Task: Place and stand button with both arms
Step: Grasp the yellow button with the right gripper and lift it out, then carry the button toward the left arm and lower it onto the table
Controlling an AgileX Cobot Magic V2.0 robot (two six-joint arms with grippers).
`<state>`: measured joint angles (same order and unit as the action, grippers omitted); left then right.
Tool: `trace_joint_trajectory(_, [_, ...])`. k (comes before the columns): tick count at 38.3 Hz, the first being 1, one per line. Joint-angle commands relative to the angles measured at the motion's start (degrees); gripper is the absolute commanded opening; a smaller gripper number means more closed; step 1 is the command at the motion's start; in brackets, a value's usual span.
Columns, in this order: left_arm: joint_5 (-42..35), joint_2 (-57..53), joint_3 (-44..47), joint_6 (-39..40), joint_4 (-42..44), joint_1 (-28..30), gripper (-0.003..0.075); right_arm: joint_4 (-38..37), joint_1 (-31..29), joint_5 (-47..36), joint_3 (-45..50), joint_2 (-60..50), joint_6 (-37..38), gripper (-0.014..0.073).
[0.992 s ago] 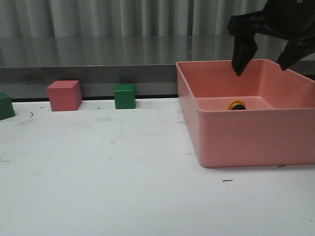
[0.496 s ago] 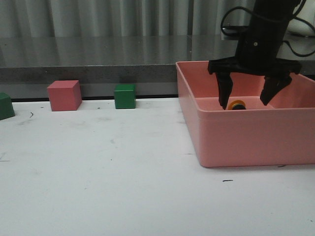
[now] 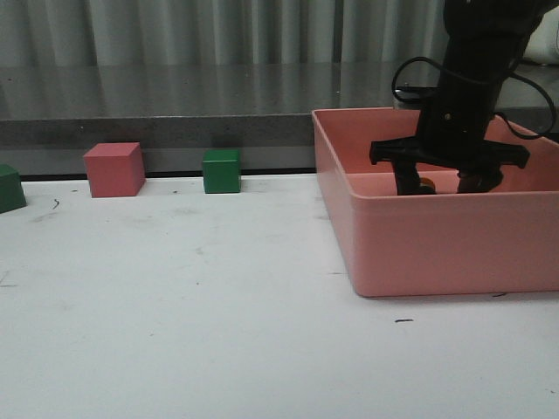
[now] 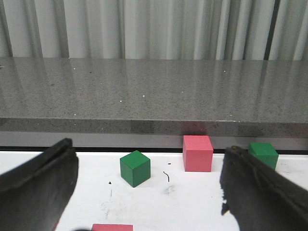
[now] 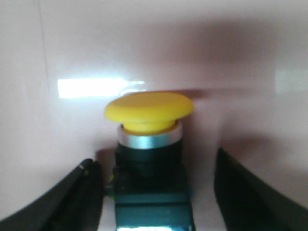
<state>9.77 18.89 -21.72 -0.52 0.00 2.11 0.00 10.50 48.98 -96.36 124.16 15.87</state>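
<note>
The button (image 5: 149, 144) has a yellow mushroom cap, a silver ring, a black collar and a dark bluish base. It lies inside the pink bin (image 3: 419, 249); in the front view only a bit of the button (image 3: 426, 185) shows between the black fingers. My right gripper (image 3: 439, 186) is lowered into the bin and open. In the right wrist view, the right gripper (image 5: 154, 192) has one finger on each side of the button's base, with a gap on one side. My left gripper (image 4: 149, 192) is open with nothing between its fingers, and is out of the front view.
A pink cube (image 3: 114, 169) and a green cube (image 3: 222, 171) sit at the table's back edge, another green cube (image 3: 9, 188) at the far left. The left wrist view shows a green cube (image 4: 135, 168), a pink cube (image 4: 198, 153) and a grey ledge (image 4: 154, 91).
My right gripper has come down from above the bin's rim into the bin, and its fingers now flank the button. The cubes have not moved.
</note>
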Motion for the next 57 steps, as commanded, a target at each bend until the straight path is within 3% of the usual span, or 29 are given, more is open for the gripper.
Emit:
trace_joint_trajectory(1, [-4.9,0.8,-2.0,0.0,-0.4,0.0,0.0575,0.0,-0.3,-1.3,-1.7,-3.4,-0.2,0.0293])
trace_joint_trajectory(6, [-4.9,0.8,-2.0,0.0,-0.4,0.0,0.0575,0.0,-0.3,-0.6,-1.7,-3.4,-0.2,0.0216])
trace_joint_trajectory(29, [-4.9,0.8,-2.0,0.0,-0.4,0.0,0.0575,0.0,2.3,1.5,-1.7,-18.8,-0.2,0.0215])
trace_joint_trajectory(42, [-4.9,0.8,-2.0,0.0,-0.4,0.0,0.0575,2.2,14.6,4.2,-5.3,-21.9,-1.2,0.0215])
trace_joint_trajectory(57, [-4.9,0.8,-2.0,0.0,-0.4,0.0,0.0575,2.4,31.9,12.3,-23.8,-6.8,-1.2,0.0215])
